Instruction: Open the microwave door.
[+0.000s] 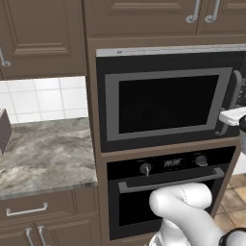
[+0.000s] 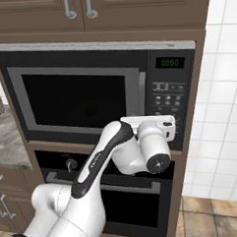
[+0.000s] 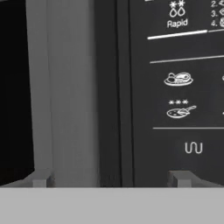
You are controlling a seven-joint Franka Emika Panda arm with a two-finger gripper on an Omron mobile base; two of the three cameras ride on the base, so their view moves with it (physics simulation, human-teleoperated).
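Sitting shut in a brown cabinet wall, the microwave (image 2: 97,94) is above the oven (image 1: 168,192). Its door (image 1: 166,103) is closed, handle (image 2: 142,94) on the right. The gripper (image 3: 111,178) is spread wide, right up against the handle. A grey stone counter (image 1: 45,153) lies left.

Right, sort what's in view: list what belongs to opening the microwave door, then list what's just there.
Job:
microwave door
door handle
microwave
button panel
gripper

Just there:
oven
marble counter
upper cabinets
drawer
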